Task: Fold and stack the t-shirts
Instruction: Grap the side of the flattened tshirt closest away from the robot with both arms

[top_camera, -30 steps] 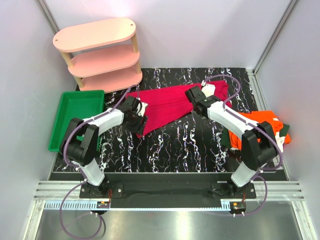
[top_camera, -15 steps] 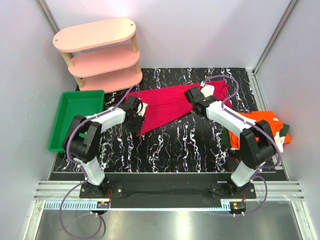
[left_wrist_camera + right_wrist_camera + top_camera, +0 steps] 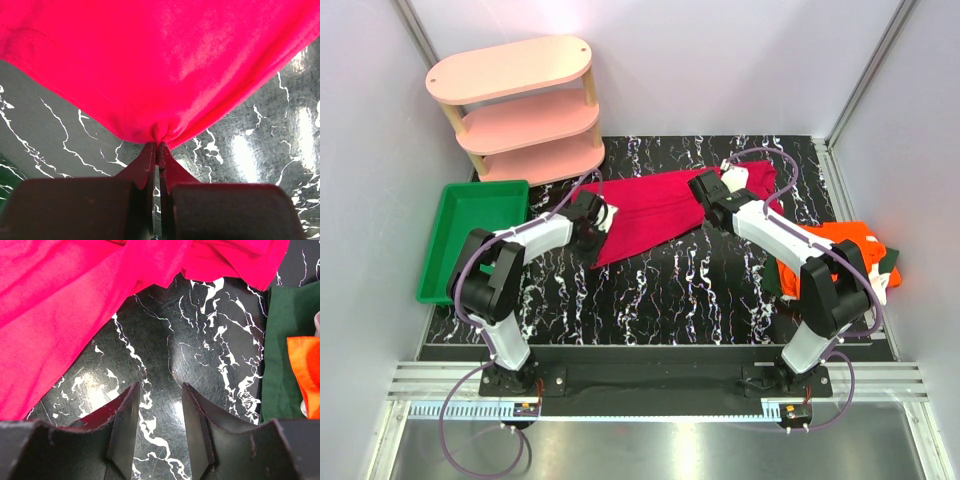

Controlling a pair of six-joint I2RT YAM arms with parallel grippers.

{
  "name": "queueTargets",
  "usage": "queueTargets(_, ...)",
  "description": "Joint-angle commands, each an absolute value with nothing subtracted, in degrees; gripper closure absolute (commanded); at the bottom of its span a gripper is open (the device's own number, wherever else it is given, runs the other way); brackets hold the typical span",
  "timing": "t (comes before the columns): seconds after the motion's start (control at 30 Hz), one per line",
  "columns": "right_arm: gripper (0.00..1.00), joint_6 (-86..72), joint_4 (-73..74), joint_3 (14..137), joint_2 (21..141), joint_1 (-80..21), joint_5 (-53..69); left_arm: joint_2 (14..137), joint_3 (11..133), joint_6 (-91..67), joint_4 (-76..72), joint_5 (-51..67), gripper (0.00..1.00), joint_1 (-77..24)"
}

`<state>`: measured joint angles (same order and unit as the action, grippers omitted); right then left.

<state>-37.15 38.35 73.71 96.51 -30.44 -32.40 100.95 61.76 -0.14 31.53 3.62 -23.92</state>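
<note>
A crimson t-shirt lies spread across the back middle of the black marble table. My left gripper is at the shirt's left lower edge. In the left wrist view it is shut on a pinched fold of that crimson cloth. At the shirt's right part my right gripper hangs open over bare table, the crimson cloth just left of its fingers. An orange t-shirt lies on a dark green one at the right edge; both also show in the right wrist view, green and orange.
A green plastic tray sits at the table's left edge, close to the left arm. A pink three-tier shelf stands at the back left. Grey walls close in on the left, back and right.
My left gripper has gone from open to shut on the crimson shirt's edge, and that corner of cloth has drawn in slightly. The right arm has barely moved.
</note>
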Motion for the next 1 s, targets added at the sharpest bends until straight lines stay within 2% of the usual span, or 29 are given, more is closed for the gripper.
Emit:
queueTargets(0.0,0.53,-36.83,37.71,75.24,95.71,-31.03,-33.58,96.8,61.52,5.0,37.61,0.89,1.0,-23.82)
queueTargets(0.33,0.54,-38.67,37.18,71.99,94.31,-31.03,-34.28,77.98,66.89,11.16,50.36,5.8,1.0,-18.55)
queueTargets(0.5,0.54,-39.55,37.26,69.79,92.99,-31.03,-34.02,75.5,62.76,13.0,51.68,6.32,1.0,-16.97)
queueTargets(0.73,0.54,-39.9,36.92,66.36,90.7,-31.03,-34.63,71.63,58.71,17.14,53.0,6.15,1.0,-9.59)
queueTargets(0.97,0.58,-37.71,33.23,66.36,95.18,-31.03,-32.0,72.68,58.89,17.06,52.21,8.09,1.0,-5.54)
